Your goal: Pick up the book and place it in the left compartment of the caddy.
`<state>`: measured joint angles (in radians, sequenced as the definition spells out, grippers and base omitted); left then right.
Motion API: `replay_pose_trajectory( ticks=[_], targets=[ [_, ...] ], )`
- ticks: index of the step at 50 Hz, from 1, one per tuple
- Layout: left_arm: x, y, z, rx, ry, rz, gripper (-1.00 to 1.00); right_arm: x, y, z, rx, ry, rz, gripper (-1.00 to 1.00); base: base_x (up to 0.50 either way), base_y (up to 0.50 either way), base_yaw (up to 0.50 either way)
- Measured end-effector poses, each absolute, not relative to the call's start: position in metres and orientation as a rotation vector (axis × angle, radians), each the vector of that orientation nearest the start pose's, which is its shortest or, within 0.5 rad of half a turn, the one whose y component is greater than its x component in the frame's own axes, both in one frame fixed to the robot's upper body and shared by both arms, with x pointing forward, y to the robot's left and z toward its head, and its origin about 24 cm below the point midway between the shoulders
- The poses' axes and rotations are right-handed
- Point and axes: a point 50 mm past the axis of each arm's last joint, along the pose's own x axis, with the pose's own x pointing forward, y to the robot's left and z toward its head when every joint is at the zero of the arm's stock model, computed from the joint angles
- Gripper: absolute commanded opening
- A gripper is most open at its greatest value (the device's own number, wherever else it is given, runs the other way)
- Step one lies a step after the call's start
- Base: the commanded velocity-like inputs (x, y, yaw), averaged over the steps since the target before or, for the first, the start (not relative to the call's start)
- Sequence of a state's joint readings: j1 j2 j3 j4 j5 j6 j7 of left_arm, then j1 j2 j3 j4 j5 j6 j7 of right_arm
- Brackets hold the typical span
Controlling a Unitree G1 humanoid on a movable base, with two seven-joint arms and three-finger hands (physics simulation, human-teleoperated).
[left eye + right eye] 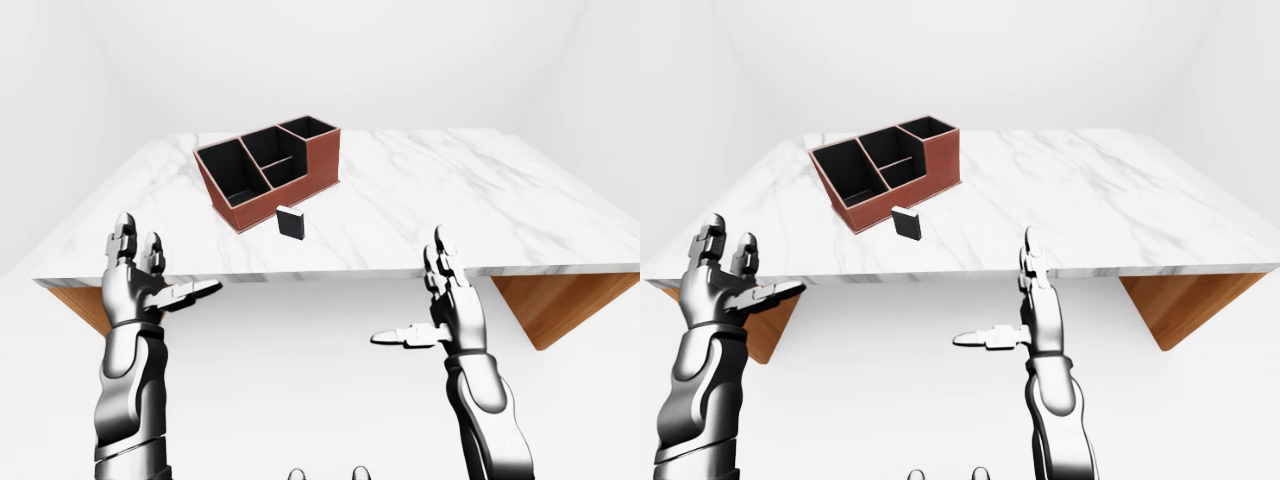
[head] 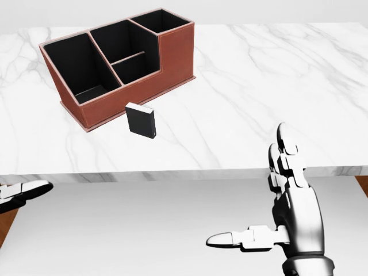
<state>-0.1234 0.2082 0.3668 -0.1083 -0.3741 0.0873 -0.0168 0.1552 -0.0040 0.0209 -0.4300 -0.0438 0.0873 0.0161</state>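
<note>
A small black book [image 2: 141,121] stands upright on the marble table [image 2: 259,86], just below the brown caddy [image 2: 175,52] in the head view. The caddy's large left compartment [image 2: 77,69] is dark inside, with nothing visible in it. Both hands hover below the table's near edge, well short of the book. My left hand [image 1: 165,265] is open with its fingers spread, low and to the left of the book; only its thumb tip [image 2: 23,190] shows in the head view. My right hand [image 2: 256,192] is open too, thumb pointing left, lower right of the book.
The table's near edge [image 2: 184,174] runs across the head view between my hands and the book. Wooden side panels [image 1: 560,310] show under the tabletop at both ends. White floor and walls surround the table.
</note>
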Motion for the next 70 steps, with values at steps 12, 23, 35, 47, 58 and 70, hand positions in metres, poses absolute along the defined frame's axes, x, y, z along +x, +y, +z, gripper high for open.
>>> replay_pose_trajectory(
  ticks=[12, 23, 35, 47, 58, 70],
  targets=[
    [0.258, 0.269, 0.116, -0.195, -0.258, 0.274, 1.0, 0.213, -0.151, 0.109, -0.12, -0.239, -0.014, 1.0, 0.0, 0.38, 0.0],
    [0.257, 0.273, 0.119, -0.2, -0.269, 0.286, 1.0, 0.211, -0.149, 0.111, -0.135, -0.248, -0.009, 1.0, 0.0, 0.5, 0.0],
    [0.256, 0.275, 0.12, -0.197, -0.274, 0.293, 1.0, 0.21, -0.148, 0.112, -0.126, -0.252, 0.001, 1.0, 0.26, 0.45, 0.0],
    [0.255, 0.275, 0.121, -0.199, -0.277, 0.292, 1.0, 0.21, -0.148, 0.112, -0.098, -0.25, 0.009, 1.0, 0.5, 0.2, 0.0],
    [0.255, 0.273, 0.12, -0.197, -0.276, 0.285, 1.0, 0.211, -0.149, 0.11, -0.083, -0.243, 0.009, 1.0, 0.5, 0.08, 0.0],
    [0.254, 0.272, 0.121, -0.196, -0.281, 0.284, 1.0, 0.211, -0.149, 0.11, -0.077, -0.241, 0.007, 1.0, 0.5, 0.0, 0.0]
  ],
)
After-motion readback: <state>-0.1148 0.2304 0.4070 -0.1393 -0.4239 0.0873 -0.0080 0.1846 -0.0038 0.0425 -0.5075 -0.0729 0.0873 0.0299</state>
